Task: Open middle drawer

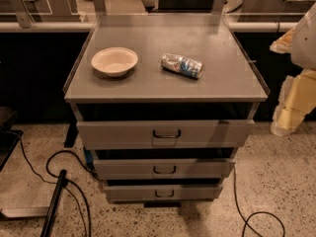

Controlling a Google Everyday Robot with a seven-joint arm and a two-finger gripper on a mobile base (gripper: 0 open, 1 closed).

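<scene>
Standing on a speckled floor, the gray cabinet carries three drawers stacked one under another. The middle drawer sits centrally between the top drawer and the bottom drawer; its plain low front faces the camera, with a small dark loop handle at its centre. A dark band shows above each front, and whether the middle drawer is drawn out at all cannot be told. On the cabinet top, a pale bowl stands upright at the left and a crushed can lies on its side at the right, the two apart. The gripper hangs at the right edge of view, beside the cabinet's right side, higher than the top drawer and well apart from the middle drawer's handle. The gripper is fully open and holds nothing. Black cables trail across the floor at the lower left and lower right.
</scene>
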